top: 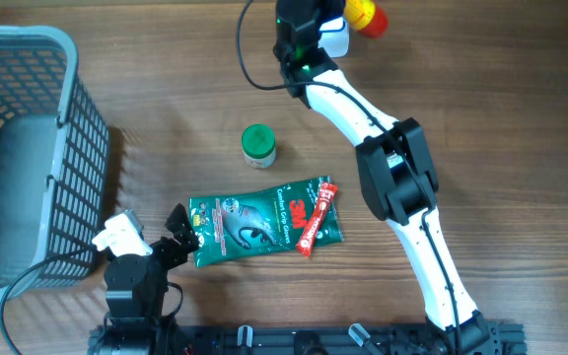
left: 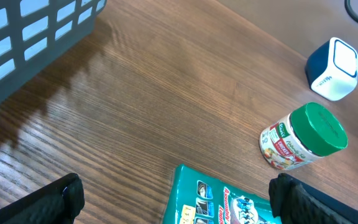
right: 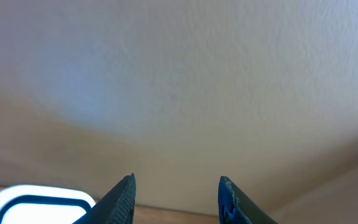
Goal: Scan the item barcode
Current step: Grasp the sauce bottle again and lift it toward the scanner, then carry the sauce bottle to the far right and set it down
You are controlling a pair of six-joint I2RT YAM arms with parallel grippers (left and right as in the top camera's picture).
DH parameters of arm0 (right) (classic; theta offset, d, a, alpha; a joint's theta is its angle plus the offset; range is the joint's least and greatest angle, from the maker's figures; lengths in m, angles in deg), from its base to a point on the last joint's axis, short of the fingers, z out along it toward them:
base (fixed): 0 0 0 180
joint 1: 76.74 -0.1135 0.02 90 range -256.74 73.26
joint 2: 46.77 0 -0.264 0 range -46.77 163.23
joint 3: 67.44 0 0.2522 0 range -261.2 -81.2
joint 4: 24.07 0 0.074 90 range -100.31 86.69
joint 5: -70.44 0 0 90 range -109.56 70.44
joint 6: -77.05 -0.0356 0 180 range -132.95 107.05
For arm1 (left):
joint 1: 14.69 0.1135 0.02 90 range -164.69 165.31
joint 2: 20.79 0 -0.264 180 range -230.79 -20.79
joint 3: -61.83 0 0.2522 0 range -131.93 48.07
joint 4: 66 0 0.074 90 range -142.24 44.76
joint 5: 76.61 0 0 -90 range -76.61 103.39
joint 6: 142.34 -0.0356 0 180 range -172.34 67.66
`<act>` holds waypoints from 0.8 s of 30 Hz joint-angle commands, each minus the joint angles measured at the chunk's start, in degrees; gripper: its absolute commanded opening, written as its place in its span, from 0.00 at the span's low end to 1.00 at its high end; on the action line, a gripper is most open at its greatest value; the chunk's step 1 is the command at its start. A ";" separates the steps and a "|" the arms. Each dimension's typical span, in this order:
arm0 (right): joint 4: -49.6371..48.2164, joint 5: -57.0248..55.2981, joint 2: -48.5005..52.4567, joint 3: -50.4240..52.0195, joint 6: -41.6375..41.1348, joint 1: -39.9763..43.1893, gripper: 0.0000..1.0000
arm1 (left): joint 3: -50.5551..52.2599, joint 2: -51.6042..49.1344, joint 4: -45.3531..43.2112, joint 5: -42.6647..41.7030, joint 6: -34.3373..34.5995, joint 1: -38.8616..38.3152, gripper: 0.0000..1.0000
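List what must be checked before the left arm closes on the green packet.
1. Left pincer open: ok, its fingers stand wide.
2. Green packet between those fingers: ok, its near end lies in the gap in the left wrist view.
3. Jar out of the way: ok, it stands apart from the packet.
4. Scanner unobstructed: no, the jar lies between it and the packet.
5. Barcode facing up: cannot tell, none is readable.
6. Right pincer empty: ok, nothing sits between its fingers and the scanner is off to one side.
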 commanded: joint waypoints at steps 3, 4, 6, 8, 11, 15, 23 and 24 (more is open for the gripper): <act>0.22 2.23 0.09 -2.40 0.37 -0.09 0.18 | 0.00 0.31 0.17 -0.50 0.31 0.35 1.00; 0.22 2.49 0.09 -2.40 0.37 -0.09 0.18 | 0.00 0.31 0.17 -0.50 0.31 0.35 1.00; 0.57 2.86 0.09 -2.40 0.66 -0.17 0.18 | 0.00 0.31 0.17 -0.50 0.31 0.35 1.00; 1.95 2.80 0.09 -2.40 1.88 -0.15 0.18 | 0.00 0.31 0.17 -0.50 0.31 0.35 1.00; 2.62 -2.82 0.09 -2.40 7.13 2.08 0.16 | 0.00 0.31 0.17 -0.50 0.31 0.35 1.00; 2.14 -12.87 -0.04 -2.40 10.03 10.23 0.16 | 0.00 0.31 0.17 -0.50 0.31 0.35 1.00; 20.26 -17.07 -0.04 -2.23 -3.54 31.10 0.16 | 0.00 0.31 0.15 -0.50 0.31 0.35 1.00; 21.97 -16.61 -0.04 -2.23 -6.10 33.40 0.16 | 0.00 0.31 0.17 -0.50 0.31 0.35 1.00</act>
